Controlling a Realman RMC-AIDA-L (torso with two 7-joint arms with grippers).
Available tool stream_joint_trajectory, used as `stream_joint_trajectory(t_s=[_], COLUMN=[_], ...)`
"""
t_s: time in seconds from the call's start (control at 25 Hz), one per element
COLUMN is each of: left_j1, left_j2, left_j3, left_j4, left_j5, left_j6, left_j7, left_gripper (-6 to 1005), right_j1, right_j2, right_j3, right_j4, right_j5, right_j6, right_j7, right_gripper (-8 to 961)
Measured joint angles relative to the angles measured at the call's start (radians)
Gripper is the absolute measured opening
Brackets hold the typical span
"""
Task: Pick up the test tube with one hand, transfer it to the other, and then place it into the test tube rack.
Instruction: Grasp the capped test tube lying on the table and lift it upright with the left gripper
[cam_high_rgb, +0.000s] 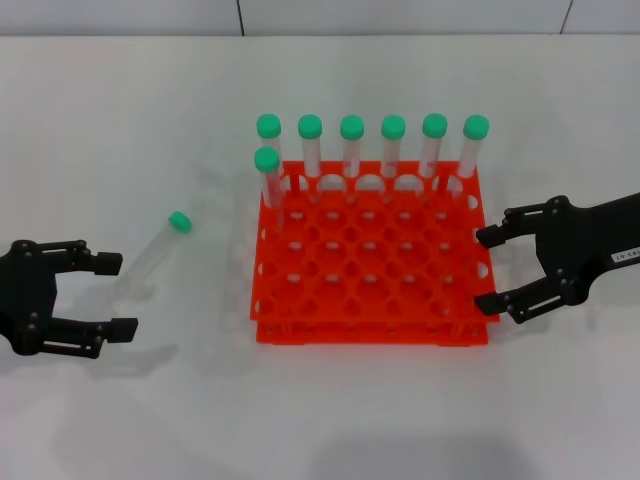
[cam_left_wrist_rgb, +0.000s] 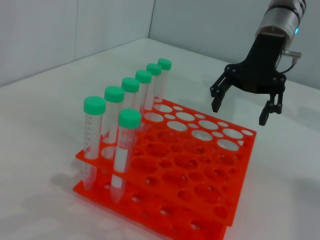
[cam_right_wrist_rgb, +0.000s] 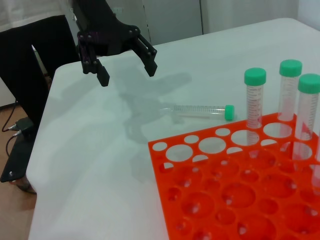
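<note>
The test tube lies on its side on the white desk, just left of the orange-red test tube rack, green cap pointing away from me. My left gripper hovers near the tube's bottom end, jaws wide and empty. My right gripper hangs at the rack's right edge, jaws wide, holding nothing; seven capped tubes stand along the rack's far side.

The right gripper carries a small white label at its 3 o'clock side, its print too small to read.
</note>
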Motion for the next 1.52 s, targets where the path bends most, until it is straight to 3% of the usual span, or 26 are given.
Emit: stream_joint_trajectory(t_s=[0.96,1.28,1.52], left_j1=[0.011,0.088,0.095], left_j2=[-0.006,-0.078,-0.089], left_j3=[-0.004,0.002,0.002], left_j4=[0.028,0.393,0.562], left_j5=[-0.004,0.015,0.143], left_j6=[0.005,0.057,0.060], left_j7=[-0.062,-0.436,-0.650], left_gripper=[886,886,885], right_j1=[-0.015,-0.027,-0.031], right_j2=[0.021,0.021,0.030], right_j3=[0.003,0.004,0.004], right_j4=[-0.007,-0.017,-0.019], right_j5=[0.001,0.004,0.009], right_j6=[0.000,0.010,0.017], right_j7=[-0.014,-0.015,-0.038], right_gripper=[869,869,869])
